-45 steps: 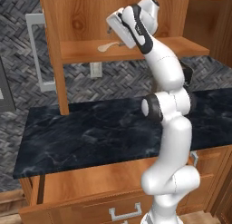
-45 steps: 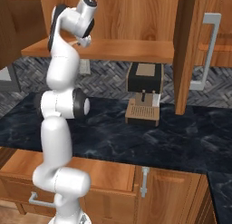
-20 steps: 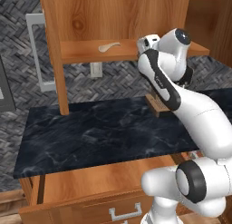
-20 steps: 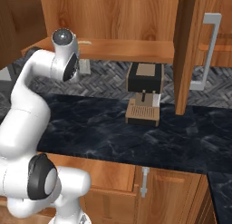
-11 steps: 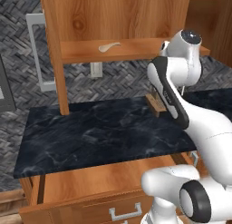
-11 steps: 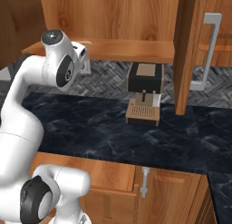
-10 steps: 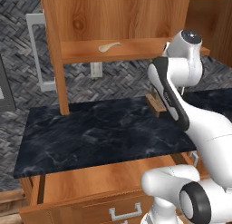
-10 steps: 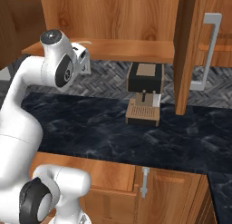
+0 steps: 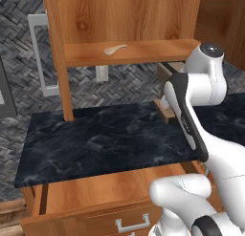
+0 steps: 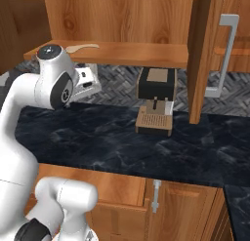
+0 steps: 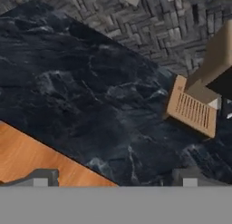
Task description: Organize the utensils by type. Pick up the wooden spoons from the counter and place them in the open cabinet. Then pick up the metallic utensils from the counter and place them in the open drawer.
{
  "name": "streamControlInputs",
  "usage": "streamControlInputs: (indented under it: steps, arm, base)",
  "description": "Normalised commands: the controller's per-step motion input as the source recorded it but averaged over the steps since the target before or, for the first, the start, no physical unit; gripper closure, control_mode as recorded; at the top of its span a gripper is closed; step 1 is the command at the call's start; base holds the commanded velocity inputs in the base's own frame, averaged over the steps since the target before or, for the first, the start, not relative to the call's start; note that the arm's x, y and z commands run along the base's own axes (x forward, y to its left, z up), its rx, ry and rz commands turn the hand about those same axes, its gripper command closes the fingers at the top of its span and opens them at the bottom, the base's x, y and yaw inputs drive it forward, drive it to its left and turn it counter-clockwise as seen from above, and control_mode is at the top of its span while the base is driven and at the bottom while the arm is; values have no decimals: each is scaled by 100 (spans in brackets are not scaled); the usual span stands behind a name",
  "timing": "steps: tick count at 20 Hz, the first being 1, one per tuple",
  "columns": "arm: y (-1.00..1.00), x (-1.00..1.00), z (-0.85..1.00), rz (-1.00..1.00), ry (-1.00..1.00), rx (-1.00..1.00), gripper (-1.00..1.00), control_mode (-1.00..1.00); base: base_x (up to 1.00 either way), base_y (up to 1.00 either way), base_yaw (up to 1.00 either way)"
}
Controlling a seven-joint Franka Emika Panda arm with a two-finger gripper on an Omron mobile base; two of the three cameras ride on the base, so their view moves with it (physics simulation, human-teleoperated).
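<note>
A pale tan wooden spoon (image 9: 116, 49) lies on the shelf of the open cabinet (image 9: 143, 51), also seen as the spoon (image 10: 83, 47) in the right base view. My gripper (image 11: 115, 180) is open and empty; its fingertips (image 11: 41, 177) stand wide apart above the front edge of the black counter (image 11: 90, 96). The open drawer (image 9: 105, 192) juts out under the counter (image 9: 105, 134), and its wooden bottom (image 11: 27, 159) shows at the lower left of the hand view. The metallic utensils are out of view.
A brown coffee machine (image 10: 155, 101) stands on the counter at the back, its slatted drip tray (image 11: 192, 109) right of the gripper. The open cabinet door (image 10: 202, 54) with its silver handle (image 10: 222, 54) hangs beside it. A wall socket (image 9: 101, 73) sits on the backsplash.
The arm has swung down from the cabinet shelf and folded low over the counter's right side. The pale spoon stays on the shelf. The jaws remain open.
</note>
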Motion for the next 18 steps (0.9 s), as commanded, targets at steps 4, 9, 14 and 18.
streamControlInputs:
  steps: [4,9,14,18]
  arm:
    - [-1,-54,-33,-47,0,38,-100,-100]
    - [0,-24,-32,-40,0,30,-100,-100]
    - [0,0,-19,-7,0,10,-100,-100]
    - [0,-9,-3,0,0,0,-100,100]
  base:
    - [0,0,0]
    - [0,0,0]
    - [0,0,0]
    - [-17,0,0]
